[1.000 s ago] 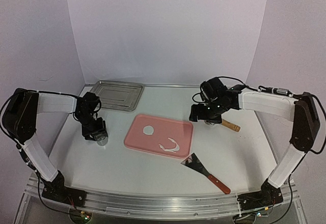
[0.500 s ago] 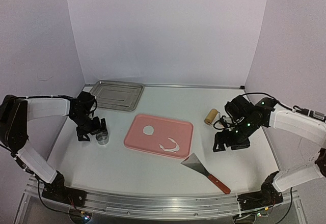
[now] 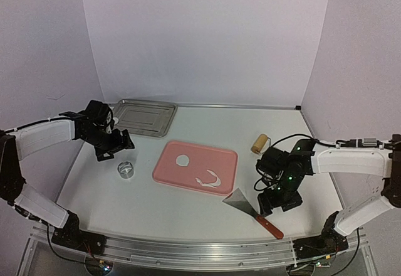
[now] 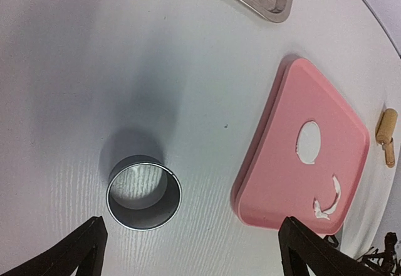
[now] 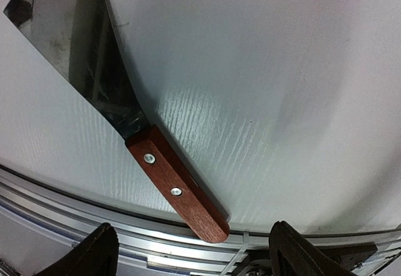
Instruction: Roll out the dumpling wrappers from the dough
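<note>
left gripper (image 3: pixel 114 145) off ring cutter (image 3: pixel 126 170) | right gripper (image 3: pixel 276 202) now over scraper (image 3: pixel 241 201)

My white table (image 3: pixel 188 213) carries a pink board (image 3: pixel 203 157) at centre frame, a steel tray (image 3: pixel 144 117) upper left, and a metal ring cutter (image 3: pixel 126 170) left of the board. A wooden-handled scraper (image 3: pixel 254 213) lies lower right, and a small rolling pin (image 3: pixel 259 143) right of centre.

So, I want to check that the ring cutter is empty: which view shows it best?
The left wrist view: the ring cutter lies close below the camera, with bare table showing through its open middle. The top view shows it only small and distant. The right wrist view misses it.
</note>
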`<state>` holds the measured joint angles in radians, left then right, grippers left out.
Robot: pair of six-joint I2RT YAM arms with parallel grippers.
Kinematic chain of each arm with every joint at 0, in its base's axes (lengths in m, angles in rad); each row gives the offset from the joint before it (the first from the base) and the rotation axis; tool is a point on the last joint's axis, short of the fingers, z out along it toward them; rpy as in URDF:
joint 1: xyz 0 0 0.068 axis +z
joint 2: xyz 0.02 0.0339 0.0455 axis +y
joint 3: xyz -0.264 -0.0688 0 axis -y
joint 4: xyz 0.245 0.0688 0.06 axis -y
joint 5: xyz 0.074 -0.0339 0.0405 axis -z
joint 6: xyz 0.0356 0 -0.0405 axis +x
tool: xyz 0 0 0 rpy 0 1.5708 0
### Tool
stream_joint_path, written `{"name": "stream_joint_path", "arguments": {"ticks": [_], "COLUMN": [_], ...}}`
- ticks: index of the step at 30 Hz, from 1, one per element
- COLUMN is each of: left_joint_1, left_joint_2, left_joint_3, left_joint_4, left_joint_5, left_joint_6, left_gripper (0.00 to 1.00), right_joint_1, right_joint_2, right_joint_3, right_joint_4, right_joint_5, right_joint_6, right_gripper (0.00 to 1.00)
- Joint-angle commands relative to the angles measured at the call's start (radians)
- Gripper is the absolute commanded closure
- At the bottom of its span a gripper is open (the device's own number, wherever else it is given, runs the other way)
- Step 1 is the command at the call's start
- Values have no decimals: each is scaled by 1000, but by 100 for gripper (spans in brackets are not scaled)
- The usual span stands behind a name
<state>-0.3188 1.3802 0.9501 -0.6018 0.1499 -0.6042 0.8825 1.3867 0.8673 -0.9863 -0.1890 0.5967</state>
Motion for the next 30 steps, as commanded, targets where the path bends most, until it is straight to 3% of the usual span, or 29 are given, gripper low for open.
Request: {"name": "stream_joint_path", "arguments": {"ticks": [1,8,15,20,24,30], "left_joint_1": [-5,-41,-80,-134,-159,-181], "left_joint_2": [7,60,103,121,138,146], "left_joint_3": [56,110,162,203,223,238], "left_joint_4": [68,24,4,-23,-43,-48], "left_joint_5": [86,110,133,105,108,102], "left_joint_6": [-18,-9,-20,-27,-35,-36], "left_gripper": [3,3,3,3,3,3], "right_joint_1": [25,111,166,198,227,253], "right_joint_2": [80,171,190,208,233,272], "right_joint_3": [11,-2,-63,-63,-51,-16], "right_joint_4": [32,103,160,167,164,135], "right_joint_5": [17,-3,15,69,103,165], "right_joint_6": [-17,30,97,125,143,144], "right_gripper": [19,28,50,56,69,67]}}
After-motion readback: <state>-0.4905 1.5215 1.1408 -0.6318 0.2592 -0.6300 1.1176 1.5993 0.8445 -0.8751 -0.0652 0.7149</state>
